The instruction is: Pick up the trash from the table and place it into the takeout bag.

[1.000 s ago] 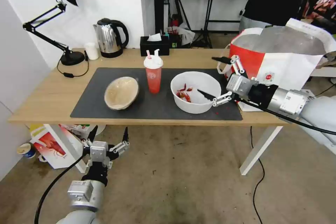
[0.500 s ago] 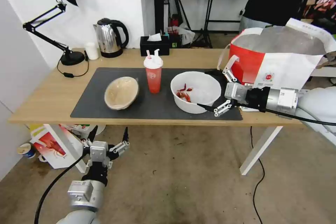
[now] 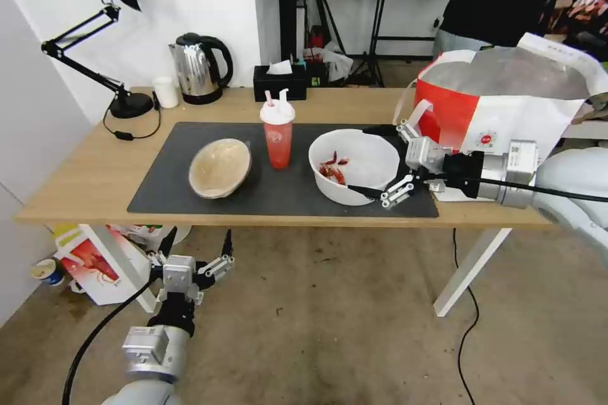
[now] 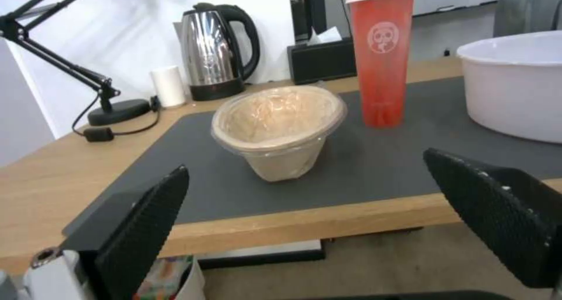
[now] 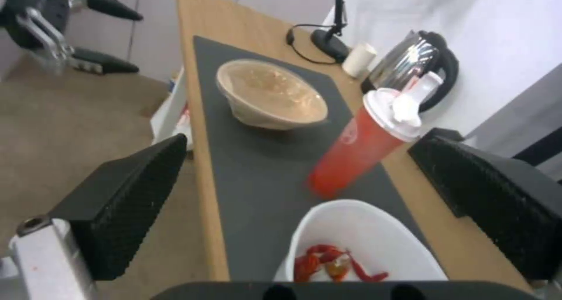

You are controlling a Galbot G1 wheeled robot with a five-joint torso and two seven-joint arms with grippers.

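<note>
On the dark mat point(image 3: 171, 193) of the table point(image 3: 82, 177) stand a beige paper bowl point(image 3: 220, 168), a red drink cup point(image 3: 277, 136) with white lid and straws, and a large white bowl point(image 3: 345, 168) holding red scraps. My right gripper point(image 3: 358, 159) is open at the white bowl's right side, one finger by its far rim and one by its near wall. The right wrist view has that white bowl point(image 5: 363, 243) close up, with the red cup point(image 5: 357, 146) beyond. The takeout bag point(image 3: 506, 101) stands open at the table's right end. My left gripper point(image 3: 199, 237) hangs open below the table's front edge, facing the beige bowl point(image 4: 275, 124).
A black desk lamp point(image 3: 114, 44), a steel kettle point(image 3: 199, 69), a small white cup point(image 3: 166, 92) and a black tissue box point(image 3: 280, 82) line the back of the table. A red-and-white carton point(image 3: 95, 262) sits on the floor under the left end.
My right gripper has dropped and moved left, from above the white bowl's right rim to straddling the bowl's right side. The left arm has not moved.
</note>
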